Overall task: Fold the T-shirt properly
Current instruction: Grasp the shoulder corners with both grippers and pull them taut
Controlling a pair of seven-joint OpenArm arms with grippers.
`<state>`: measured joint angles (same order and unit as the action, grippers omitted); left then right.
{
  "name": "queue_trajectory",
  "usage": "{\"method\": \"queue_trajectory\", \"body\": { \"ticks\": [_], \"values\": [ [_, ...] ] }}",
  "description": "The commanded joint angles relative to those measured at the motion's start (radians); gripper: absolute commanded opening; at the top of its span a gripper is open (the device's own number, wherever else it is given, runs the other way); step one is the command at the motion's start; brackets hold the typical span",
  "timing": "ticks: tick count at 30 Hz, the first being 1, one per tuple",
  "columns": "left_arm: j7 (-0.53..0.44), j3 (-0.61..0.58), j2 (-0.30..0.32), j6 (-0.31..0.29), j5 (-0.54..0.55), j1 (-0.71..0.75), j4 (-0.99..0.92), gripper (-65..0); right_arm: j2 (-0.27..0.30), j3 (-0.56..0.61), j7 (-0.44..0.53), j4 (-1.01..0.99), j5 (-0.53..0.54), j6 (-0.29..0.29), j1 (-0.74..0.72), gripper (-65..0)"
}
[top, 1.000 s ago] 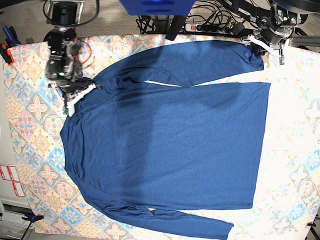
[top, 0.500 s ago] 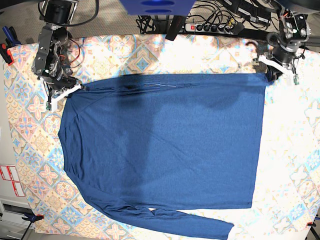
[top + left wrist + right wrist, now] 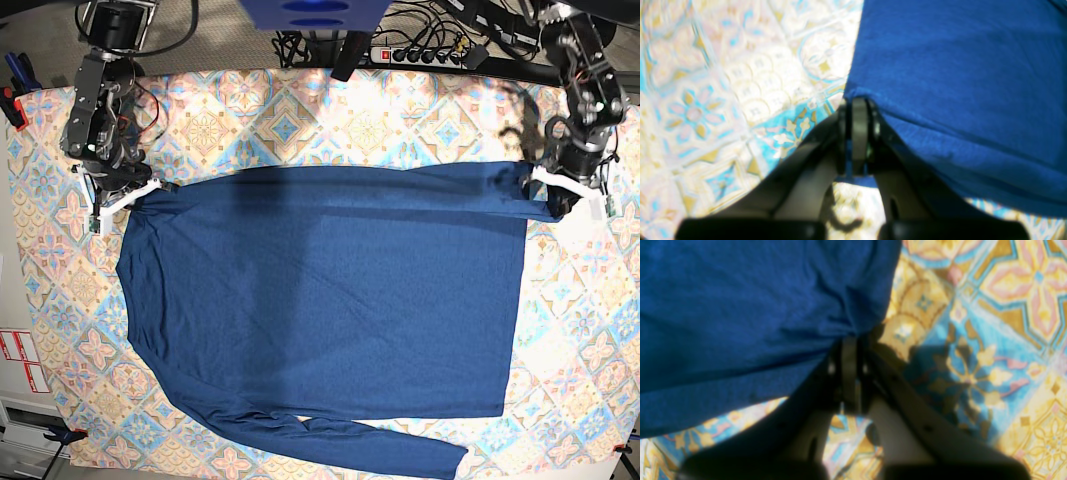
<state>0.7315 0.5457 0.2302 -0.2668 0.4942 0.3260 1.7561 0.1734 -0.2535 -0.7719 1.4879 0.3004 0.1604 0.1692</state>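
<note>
You see the shirt [image 3: 330,300] in one plain dark blue, a little heathered, with no print, and in the wrist views it looks a brighter blue where the light falls on it. Under it you have the cloth [image 3: 300,115] with a pastel diamond pattern of light blue, pink, yellow and cream, with small flower shapes inside the diamonds. You can also notice that the left gripper [image 3: 855,133] and the right gripper [image 3: 850,373] have black bodies with black fingers.
</note>
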Motion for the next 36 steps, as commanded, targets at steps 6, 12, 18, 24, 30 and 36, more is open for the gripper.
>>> {"method": "queue_trajectory", "body": {
  "ticks": [6, 12, 18, 24, 30, 36],
  "values": [
    [-0.022, 0.004, 0.016, -0.004, 0.007, -0.084, -0.158, -65.0, 0.013, -0.004, 0.021, 0.02, 0.004, 0.0, -0.044, -64.7],
    [-0.022, 0.003, 0.015, -0.004, 0.005, -0.132, -0.293, -65.0, 0.012, -0.002, 0.019, 0.02, 0.004, 0.0, -0.066, -64.7],
    [0.003, 0.003, 0.016, -0.002, 0.007, -0.124, -0.325, -48.7, 0.012, 0.033, 0.021, 0.018, 0.004, 0.0, -0.067, -64.7],
    [0.064, 0.009, 0.016, -0.002, 0.01, -0.109, -0.322, -34.7, 0.012, 0.033, 0.021, 0.015, 0.004, 0.0, -0.067, -64.7],
    [0.058, 0.009, 0.016, -0.002, 0.128, 0.006, -0.23, -34.7, 0.012, 0.032, 0.021, 0.013, 0.004, 0.0, -0.067, -64.7],
    [0.055, 0.007, 0.015, -0.001, 0.163, 0.018, -0.242, -34.7, 0.012, 0.032, 0.021, 0.015, 0.004, 0.0, -0.067, -64.7]
  ]
}}
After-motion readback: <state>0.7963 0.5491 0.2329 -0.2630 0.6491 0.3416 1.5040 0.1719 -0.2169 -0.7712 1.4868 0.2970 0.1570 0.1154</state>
